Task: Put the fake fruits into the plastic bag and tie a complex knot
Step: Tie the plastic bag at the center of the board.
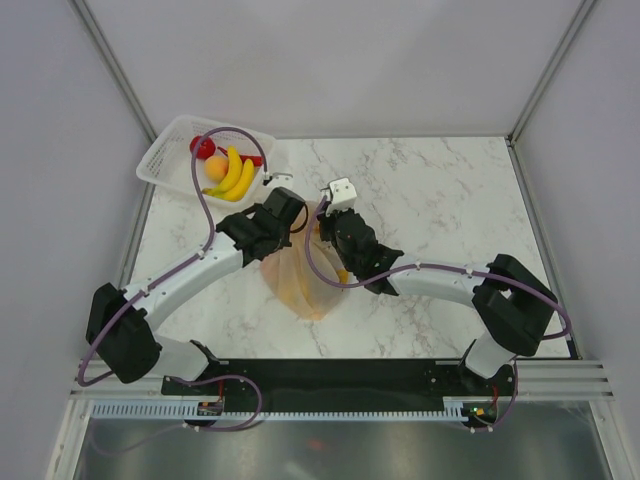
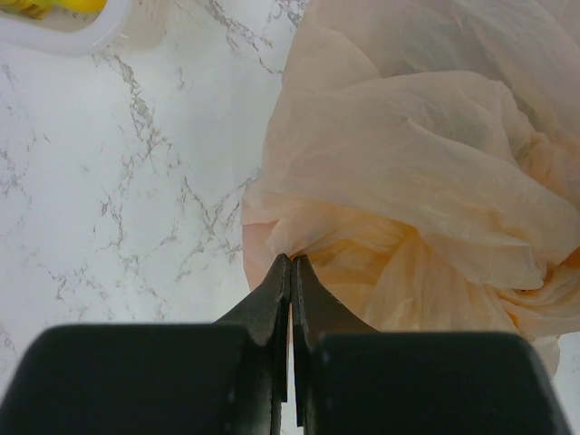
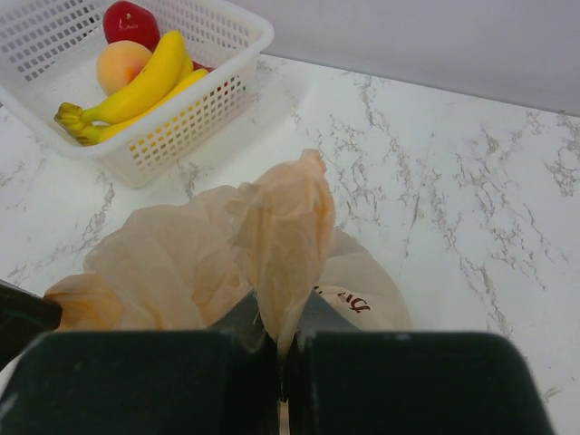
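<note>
The peach plastic bag [image 1: 305,280] lies crumpled at the table's middle between both arms. My left gripper [image 1: 268,228] is shut on a fold of the bag [image 2: 426,181] at its left edge; my fingertips [image 2: 283,272] pinch the film. My right gripper [image 1: 345,240] is shut on a strip of the bag [image 3: 285,227] that stands up from my jaws. The yellow bananas [image 1: 234,174], red apple [image 1: 203,147] and orange peach [image 1: 215,167] lie in the white basket [image 1: 165,150]; they also show in the right wrist view: bananas [image 3: 136,91], apple [image 3: 130,20], peach [image 3: 120,63]. No knot shows.
The white lattice basket [image 3: 195,118] stands at the table's back left corner. Grey walls enclose the marble table [image 1: 450,210]. Purple cables loop over both arms.
</note>
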Available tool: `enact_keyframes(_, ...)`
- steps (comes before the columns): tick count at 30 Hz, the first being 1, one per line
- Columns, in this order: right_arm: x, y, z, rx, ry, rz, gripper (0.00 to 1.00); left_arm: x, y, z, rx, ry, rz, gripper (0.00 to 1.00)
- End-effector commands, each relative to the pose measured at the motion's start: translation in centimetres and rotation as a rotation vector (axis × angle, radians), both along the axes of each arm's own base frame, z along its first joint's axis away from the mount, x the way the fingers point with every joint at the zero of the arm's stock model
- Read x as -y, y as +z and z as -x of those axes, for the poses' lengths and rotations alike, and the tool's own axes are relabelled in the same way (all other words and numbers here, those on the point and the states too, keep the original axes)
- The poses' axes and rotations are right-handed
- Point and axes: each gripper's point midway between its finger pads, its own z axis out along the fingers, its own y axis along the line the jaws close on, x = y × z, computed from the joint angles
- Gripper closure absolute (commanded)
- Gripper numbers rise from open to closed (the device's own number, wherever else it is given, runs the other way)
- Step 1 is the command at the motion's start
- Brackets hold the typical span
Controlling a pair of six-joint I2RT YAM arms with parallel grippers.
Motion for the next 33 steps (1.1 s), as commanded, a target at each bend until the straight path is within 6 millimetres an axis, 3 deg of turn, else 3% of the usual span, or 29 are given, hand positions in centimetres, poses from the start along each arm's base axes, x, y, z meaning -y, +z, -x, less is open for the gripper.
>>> enact_keyframes(1,0.5,0.6,-0.4,0.031,-0.034,0.012,1.0,0.2,2.4,-1.5,0.097,0.015,-0.018,0.98)
enact_keyframes(5,0.6,0.3,-0.6,0.03,-0.047,0.023,1.0,0.5,3.1,-1.6,0.124,0.011,-0.037,0.98)
enact_keyframes(8,2.6,-0.4,-1.0,0.018,-0.148,0.028,1.0,-1.4,2.4,-2.3,0.125,0.103,-0.02,0.98)
enact_keyframes(10,5.6,-2.1,-2.3,-0.042,-0.248,-0.029,1.0,-2.0,-0.1,-2.6,0.074,0.132,0.113,0.98)
enact_keyframes(11,7.3,-3.1,-3.0,-0.081,-0.289,-0.065,1.0,-4.7,-1.1,-3.5,0.057,0.209,0.175,0.98)
enact_keyframes(12,11.7,-3.5,-5.1,-0.115,-0.396,-0.137,1.0,-5.3,-4.0,-2.0,-0.005,0.204,0.254,0.98)
enact_keyframes(14,16.6,-7.1,-5.2,-0.23,-0.504,-0.239,1.0,-7.4,-5.0,-2.7,0.053,0.287,0.367,0.98)
enact_keyframes(15,19.9,-6.9,-5.7,-0.22,-0.574,-0.268,1.0,-10.0,-7.4,-1.6,0.026,0.362,0.366,0.98)
enact_keyframes(16,21.2,-7.7,-5.1,-0.228,-0.602,-0.258,1.0,-10.7,-6.8,-1.8,0.073,0.382,0.387,0.98)
enact_keyframes(18,22.0,-6.8,-4.8,-0.205,-0.616,-0.244,1.0,-11.1,-6.7,-1.5,0.086,0.383,0.381,0.98)
enact_keyframes(25,21.4,-5.6,-4.7,-0.187,-0.575,-0.253,1.0,-10.2,-2.6,-2.3,0.166,0.333,0.353,0.98)
enact_keyframes(30,19.9,-4.2,-4.9,-0.18,-0.482,-0.249,1.0,-7.1,-1.1,-3.2,0.164,0.229,0.375,0.98)
enact_keyframes(31,19.4,-4.0,-4.9,-0.181,-0.452,-0.247,1.0,-6.5,-0.9,-3.3,0.159,0.205,0.385,0.94)
enact_keyframes(33,18.9,-3.7,-4.9,-0.181,-0.425,-0.247,0.99,-4.5,-1.0,-3.2,0.14,0.135,0.412,0.74)
